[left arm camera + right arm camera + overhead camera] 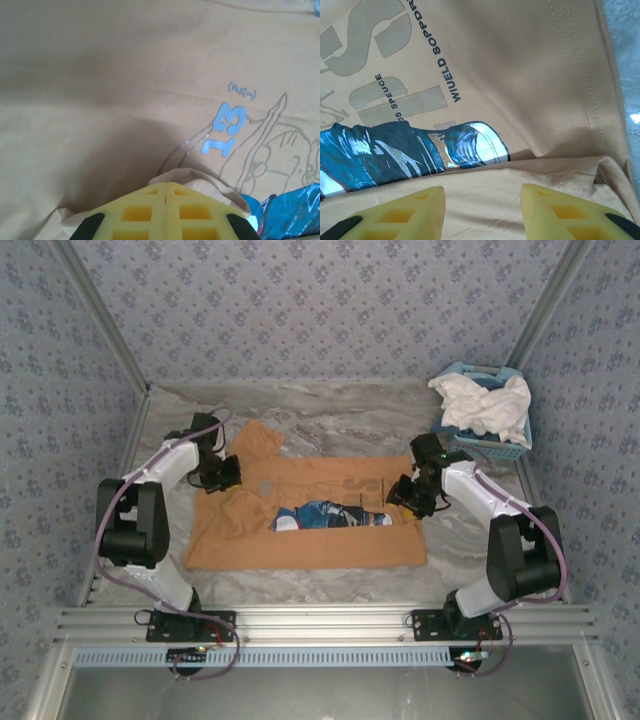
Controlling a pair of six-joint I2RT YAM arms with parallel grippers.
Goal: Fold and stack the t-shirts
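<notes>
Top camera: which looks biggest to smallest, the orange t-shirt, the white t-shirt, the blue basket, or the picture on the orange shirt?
1. orange t-shirt
2. blue basket and white t-shirt: too alike to rank, since the shirt hides much of the basket
3. picture

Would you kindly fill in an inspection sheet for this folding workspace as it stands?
Surface: marbled grey table.
Job's things: tan-orange t-shirt spread out, a fold lying over part of its print; white t-shirt crumpled in the basket.
Clutter: light blue basket at the far right corner.
Tools: left tool shut, pinching tan-orange cloth; right tool open over the folded edge.
Cables: purple cables run along both arms.
Surroundings: blue patterned walls; metal rail at the near edge.
</notes>
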